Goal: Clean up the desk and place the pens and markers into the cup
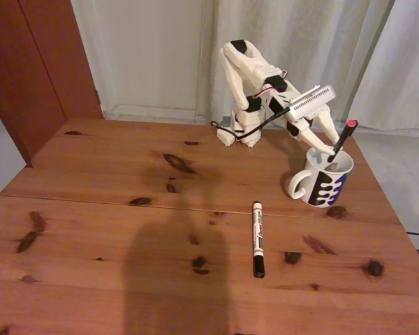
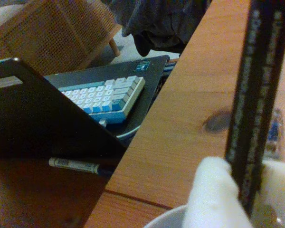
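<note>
On the right of the desk (image 1: 91,230) stands the cup (image 1: 323,183), a white mug with dark blue blotches. A black pen with a red tip (image 1: 343,138) leans up out of it, its lower end inside. My gripper (image 1: 330,148) hangs just over the cup's rim, shut on the pen. The wrist view shows the same pen (image 2: 256,95) as a dark bar clamped in my gripper (image 2: 247,199), between the white fingers (image 2: 211,194), with the cup's rim (image 2: 164,219) below. A white marker with a black cap (image 1: 258,237) lies flat mid-desk, left of the cup in the fixed view, and shows as the marker (image 2: 76,165).
The arm's base (image 1: 241,129) sits at the desk's back edge, with curtains behind it. A soft shadow (image 1: 171,279) falls on the front of the desk. Bare wood stretches across the left half. Past the desk edge, the wrist view shows a keyboard (image 2: 104,95) and a wicker chair (image 2: 52,33).
</note>
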Available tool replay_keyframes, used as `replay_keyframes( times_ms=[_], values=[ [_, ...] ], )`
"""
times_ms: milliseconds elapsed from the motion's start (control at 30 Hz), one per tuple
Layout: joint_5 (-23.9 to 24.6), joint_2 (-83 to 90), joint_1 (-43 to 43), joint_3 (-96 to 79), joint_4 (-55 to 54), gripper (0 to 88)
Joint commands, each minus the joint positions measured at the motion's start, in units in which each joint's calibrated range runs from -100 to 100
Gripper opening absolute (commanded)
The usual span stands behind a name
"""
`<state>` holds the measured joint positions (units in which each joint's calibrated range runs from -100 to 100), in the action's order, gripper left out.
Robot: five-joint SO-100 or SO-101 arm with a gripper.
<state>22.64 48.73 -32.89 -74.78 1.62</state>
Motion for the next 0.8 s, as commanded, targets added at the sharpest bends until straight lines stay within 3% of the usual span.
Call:
replay_keyframes(
  times_ms=[0, 133, 300, 767],
  values=[
    [0.10, -0.11, 0.52, 0.39, -1.57, 0.8],
    [-0.32, 0.05, 0.52, -1.69, -2.00, 1.1],
    [-0.43, 0.05, 1.01, -3.85, -1.83, 7.7],
    [-1.37, -0.61, 6.07, 3.09, -1.23, 8.0]
  ],
)
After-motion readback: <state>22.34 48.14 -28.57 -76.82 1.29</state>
